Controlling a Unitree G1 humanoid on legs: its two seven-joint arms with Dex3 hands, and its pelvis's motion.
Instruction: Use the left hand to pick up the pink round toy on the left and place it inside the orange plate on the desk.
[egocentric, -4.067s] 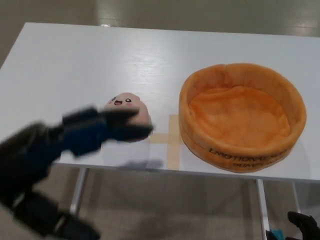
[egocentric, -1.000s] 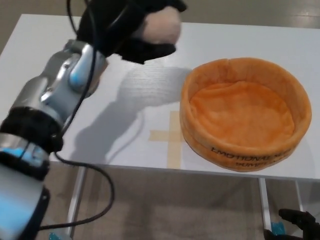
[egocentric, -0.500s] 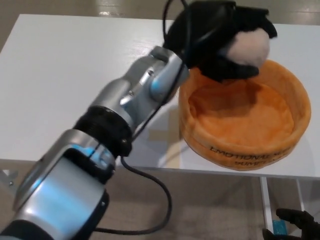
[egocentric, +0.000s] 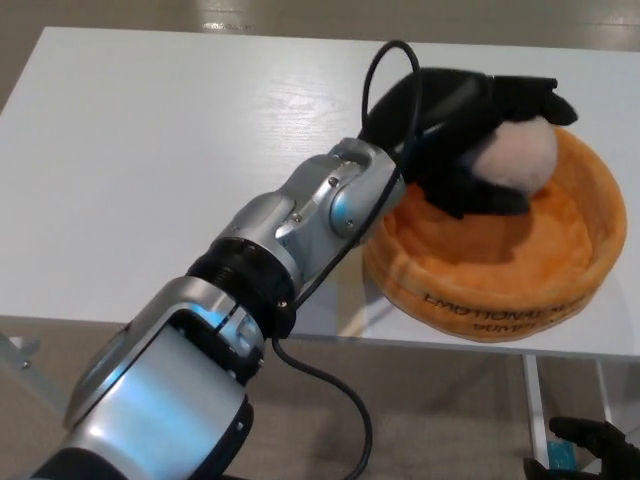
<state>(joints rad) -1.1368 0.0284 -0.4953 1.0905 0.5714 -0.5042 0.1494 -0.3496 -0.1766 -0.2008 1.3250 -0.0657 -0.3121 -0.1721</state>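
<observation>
The left hand (egocentric: 470, 125) was clamped on the pink round toy (egocentric: 517, 158), its black thumb and fingers (egocentric: 535, 98) wrapped over the top and near side of the plush so that only a pale pink patch showed between them; the toy was held over the inside of the orange plate (egocentric: 470, 290), above its far part and close to the back rim, though whether it touched the plate's soft floor could not be told; the plate itself was a round plush dish with a raised wall, dark lettering running along its front face, and it sat on the right part of the white desk (egocentric: 150, 150), near the front edge. The left arm (egocentric: 300, 225), silver with a black collar at the wrist joint, reached diagonally from the lower left of the view up across the desk to the plate, crossing over the plate's left rim; a black cable (egocentric: 385, 70) looped from the arm up behind the hand. The right hand (egocentric: 595, 450) showed only as a dark shape at the bottom right corner, below the desk's edge; its fingers were too little seen to judge.
</observation>
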